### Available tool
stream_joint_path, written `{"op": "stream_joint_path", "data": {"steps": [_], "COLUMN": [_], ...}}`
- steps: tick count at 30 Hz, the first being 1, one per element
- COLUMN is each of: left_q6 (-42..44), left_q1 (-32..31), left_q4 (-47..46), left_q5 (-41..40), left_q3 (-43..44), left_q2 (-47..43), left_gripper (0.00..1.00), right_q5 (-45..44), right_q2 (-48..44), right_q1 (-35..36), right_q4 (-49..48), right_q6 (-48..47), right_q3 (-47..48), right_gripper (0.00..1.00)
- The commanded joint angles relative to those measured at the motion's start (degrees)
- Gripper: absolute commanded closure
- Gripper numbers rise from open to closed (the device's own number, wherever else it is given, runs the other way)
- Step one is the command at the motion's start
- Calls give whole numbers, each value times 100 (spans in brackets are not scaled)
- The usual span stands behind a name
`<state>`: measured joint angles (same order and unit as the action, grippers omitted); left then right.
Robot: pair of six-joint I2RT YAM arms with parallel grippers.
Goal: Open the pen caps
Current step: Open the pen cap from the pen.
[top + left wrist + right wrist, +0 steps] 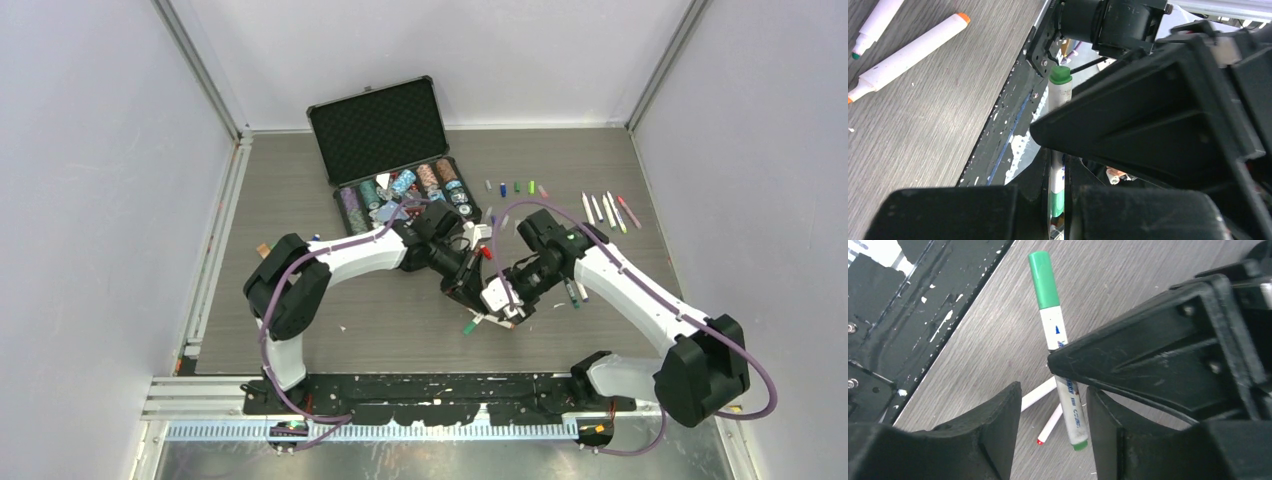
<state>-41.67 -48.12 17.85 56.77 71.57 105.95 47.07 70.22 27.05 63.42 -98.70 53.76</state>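
The pen caps (517, 187) that are already off lie in a short row at the far side of the table (400, 345). They sit just right of the open poker-chip case (378, 128), with a fan of bare pens (605, 210) further right.

On my left wrist camera, the left gripper (1055, 192) is clamped on the white barrel of a green-capped pen (1059, 95). Its green cap (1060, 75) is on and points toward the black base rail (1008, 125). Two uncapped markers (913, 50) lie on the wood nearby.

On the right wrist view, the right gripper (1053, 395) has its fingers apart, flanking the lower barrel of a green-capped marker (1055, 332). I can't tell whether they touch it, or whether it is the same pen.
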Motion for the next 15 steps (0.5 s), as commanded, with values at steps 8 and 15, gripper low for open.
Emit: {"op": "stream_joint_path", "data": {"steps": [8,15], "left_q6": [-205,-279], "left_q1": [-92,-92], "left_q4": [-360,-413], "left_q5": [273,-44], "left_q3": [173,117], "left_q2": [21,-239], "left_gripper": [100,78], "right_q5": [-326,-270], "right_q2": [81,-130], "right_q1": [204,204], "right_q4": [-452,-351], "right_q6": [259,158], "right_q3": [-189,-234], "right_gripper": [88,100]}}
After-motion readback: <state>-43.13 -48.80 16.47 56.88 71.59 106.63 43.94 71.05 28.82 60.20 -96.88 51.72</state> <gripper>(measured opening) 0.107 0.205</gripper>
